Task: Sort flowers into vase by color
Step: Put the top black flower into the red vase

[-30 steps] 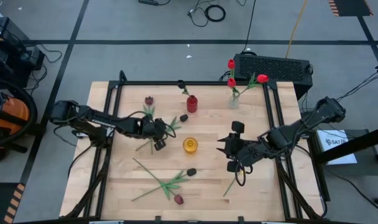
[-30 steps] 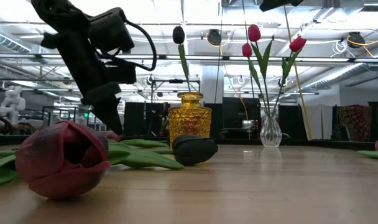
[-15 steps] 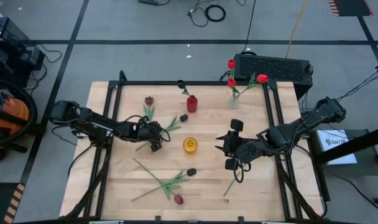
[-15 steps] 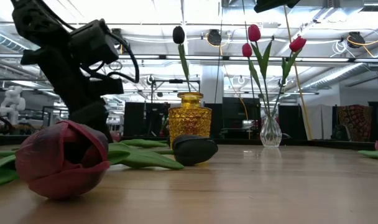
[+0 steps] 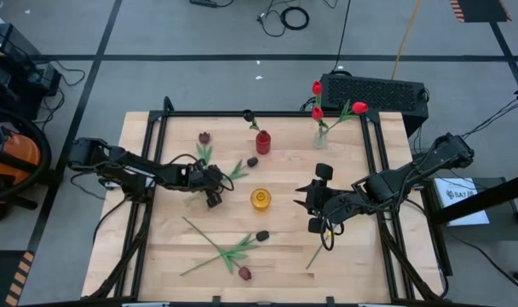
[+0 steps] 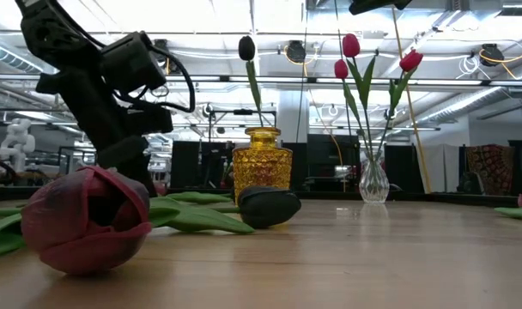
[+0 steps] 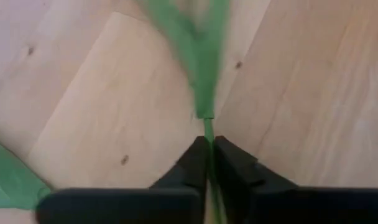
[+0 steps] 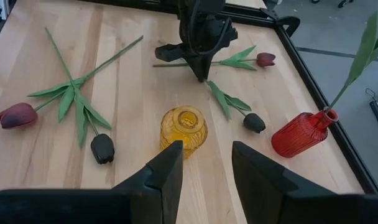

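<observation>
My left gripper (image 5: pixel 212 196) is down at the table left of the yellow vase (image 5: pixel 260 199), shut on the stem of a near-black tulip whose head (image 5: pixel 252 160) lies toward the red vase (image 5: pixel 262 141). My right gripper (image 8: pixel 207 174) hovers open to the right of the yellow vase, holding nothing. A maroon tulip (image 5: pixel 204 137) lies flat near the far-left corner. Two more tulips lie crossed near the front edge, one black-headed (image 5: pixel 262 235) and one maroon-headed (image 5: pixel 244 273). The red vase holds a near-black tulip (image 5: pixel 248 113). The clear vase (image 5: pixel 320 136) holds red tulips. My left gripper pinches the near-black tulip's thin green stem (image 7: pixel 207 127) between its two fingers (image 7: pixel 192 162), below the leaves and away from the head. The fingers come from above, pointing down, across the stem. The flower's head and leaves still lie on the table.
A black frame (image 5: pixel 242 114) runs around the wooden table. A loose green stem (image 5: pixel 314 254) lies at the front right. A black box (image 5: pixel 374 92) sits behind the clear vase. Bare wood shows at the front right and left of my left arm.
My left gripper has come down onto the table and shifted a little toward the left edge, ending on the near-black tulip's stem. The flowers and vases have stayed where they were.
</observation>
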You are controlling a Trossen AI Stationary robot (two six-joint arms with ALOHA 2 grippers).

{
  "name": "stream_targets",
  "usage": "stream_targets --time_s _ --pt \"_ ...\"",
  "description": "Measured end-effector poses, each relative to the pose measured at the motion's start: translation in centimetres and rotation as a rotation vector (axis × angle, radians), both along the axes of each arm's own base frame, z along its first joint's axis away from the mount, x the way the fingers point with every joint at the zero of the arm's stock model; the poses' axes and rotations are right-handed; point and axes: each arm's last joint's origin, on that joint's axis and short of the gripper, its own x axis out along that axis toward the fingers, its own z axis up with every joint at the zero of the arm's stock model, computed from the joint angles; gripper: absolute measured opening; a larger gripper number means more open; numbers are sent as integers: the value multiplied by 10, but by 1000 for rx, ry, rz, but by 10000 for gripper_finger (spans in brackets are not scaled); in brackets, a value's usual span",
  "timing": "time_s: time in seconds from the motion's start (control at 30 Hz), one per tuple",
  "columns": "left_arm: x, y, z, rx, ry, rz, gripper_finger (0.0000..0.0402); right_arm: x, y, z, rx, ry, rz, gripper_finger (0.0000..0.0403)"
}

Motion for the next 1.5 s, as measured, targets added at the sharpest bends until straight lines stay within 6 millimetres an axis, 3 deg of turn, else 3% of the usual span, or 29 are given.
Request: stream_targets --time_s 0.07,0.17,0.5,1.0,1.5 --pt "-1 0 2 -1 -5 1 11 0 0 0 0 0 0 130" --pt "-5 0 10 -6 -24 -2 17 0 0 0 0 1 0 130" --pt "-28 -4 56 -58 -185 -24 9 0 0 0 14 -3 -10 130" --pt "-61 -36 117 -132 -585 -329 8 0 0 -2 16 8 -17 130" --pt "-68 -63 154 -23 -940 -610 8 1 0 -2 31 -2 -27 130"
